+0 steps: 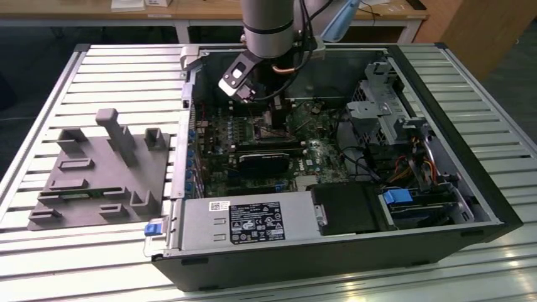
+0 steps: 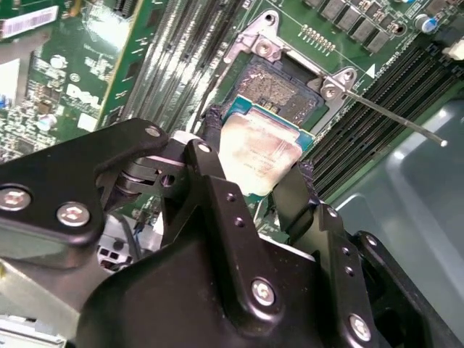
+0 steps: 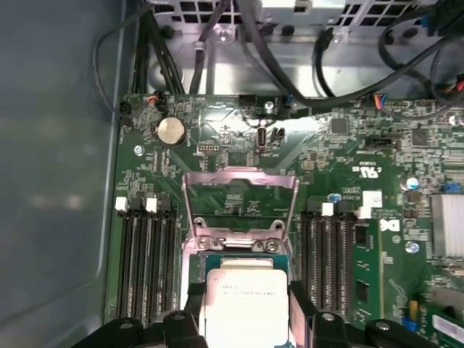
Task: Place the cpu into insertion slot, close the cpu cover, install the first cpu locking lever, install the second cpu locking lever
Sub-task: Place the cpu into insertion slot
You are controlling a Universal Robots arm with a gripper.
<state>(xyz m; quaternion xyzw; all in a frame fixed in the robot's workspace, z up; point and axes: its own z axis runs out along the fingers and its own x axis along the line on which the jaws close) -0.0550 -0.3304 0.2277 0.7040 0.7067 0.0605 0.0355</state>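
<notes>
In both wrist views my gripper [image 2: 257, 148] [image 3: 246, 299] is shut on the cpu [image 2: 255, 161] [image 3: 245, 308], a pale square chip pinched between the two black fingers [image 2: 212, 129]. The chip hangs tilted just above and partly over the insertion slot [image 2: 281, 88] [image 3: 239, 262], whose dark centre is exposed. The cpu cover [image 3: 239, 174] stands flipped open behind the slot. A thin locking lever [image 2: 391, 116] sticks out free from one corner of the socket. In the exterior view the gripper [image 1: 270, 114] reaches down into the open computer case over the motherboard.
Long black memory slots [image 3: 148, 261] [image 3: 330, 254] flank the socket on both sides. A black block [image 1: 264, 160] lies near the socket, a power supply [image 1: 243, 223] at the case front, a drive cage [image 1: 386, 107] and cables on the exterior view's right, a grey fixture [image 1: 100, 170] on its left.
</notes>
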